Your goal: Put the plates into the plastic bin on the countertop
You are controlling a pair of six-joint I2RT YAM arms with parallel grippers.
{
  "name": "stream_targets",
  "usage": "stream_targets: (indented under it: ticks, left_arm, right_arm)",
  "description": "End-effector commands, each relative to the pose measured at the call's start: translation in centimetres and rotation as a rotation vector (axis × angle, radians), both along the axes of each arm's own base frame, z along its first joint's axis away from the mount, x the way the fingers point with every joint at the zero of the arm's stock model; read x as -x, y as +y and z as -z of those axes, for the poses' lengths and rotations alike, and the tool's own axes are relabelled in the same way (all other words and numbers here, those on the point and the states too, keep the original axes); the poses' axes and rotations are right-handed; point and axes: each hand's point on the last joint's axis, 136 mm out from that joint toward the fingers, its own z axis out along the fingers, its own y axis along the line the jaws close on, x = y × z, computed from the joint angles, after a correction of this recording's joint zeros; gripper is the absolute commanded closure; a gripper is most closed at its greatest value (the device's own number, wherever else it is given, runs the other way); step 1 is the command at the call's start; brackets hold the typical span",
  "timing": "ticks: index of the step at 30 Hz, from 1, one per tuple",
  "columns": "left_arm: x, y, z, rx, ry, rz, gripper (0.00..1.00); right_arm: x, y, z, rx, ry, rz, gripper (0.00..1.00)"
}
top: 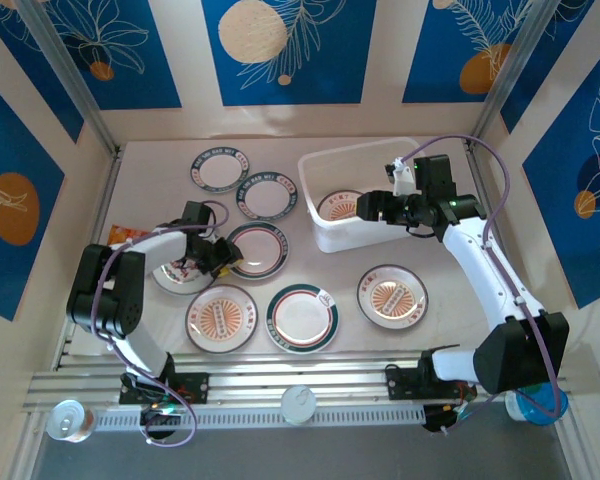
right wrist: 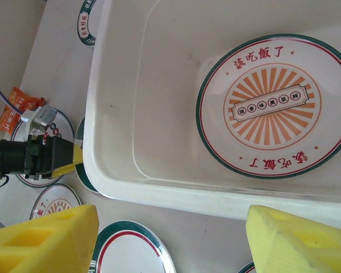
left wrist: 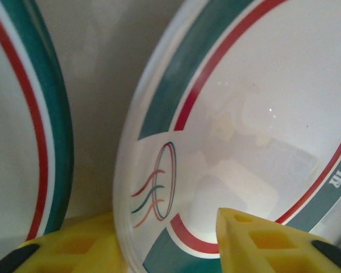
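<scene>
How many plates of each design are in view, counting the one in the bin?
Plain-centre plates: 4
Orange-centre plates: 3
Plate partly under the left arm, design unclear: 1
Total: 8

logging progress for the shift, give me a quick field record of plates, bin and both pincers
in bin: one orange-centred plate in plastic bin
on countertop: seven plates
left pincer: fingers either side of a green-rimmed plate's rim
right pincer: open, empty, above the bin
</scene>
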Motion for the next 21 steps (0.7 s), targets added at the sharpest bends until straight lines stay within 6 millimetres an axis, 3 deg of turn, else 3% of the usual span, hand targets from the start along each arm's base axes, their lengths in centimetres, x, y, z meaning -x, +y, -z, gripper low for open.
stream_targets:
  ticks: [1,10,15,21]
  left_arm:
    - [-0.4,-0.9,-0.4,0.029,-0.021,0.034,0.68]
    - [0.2,-1.1,-2.1,0.042,-0.058,0.068,0.94]
    - [0.2,-1.1,-3.3,0.051,-0.098,0.072,1.00]
    - [0.0,-1.5,-4.9,0.074,-0.149,0.088,1.00]
  right_arm:
    - [-0.2,0.2,-0.6,-0.008,-0.006,0.002,0.30]
    - [0.7,1.0,-1.5,-0.024,-0.024,-0.011,0.31]
    - [1.1,1.3,-1.9,-0.026,-0.034,-0.010,0.31]
    - [1.8,1.4,-2.5,-0.031,-0.048,-0.009,0.31]
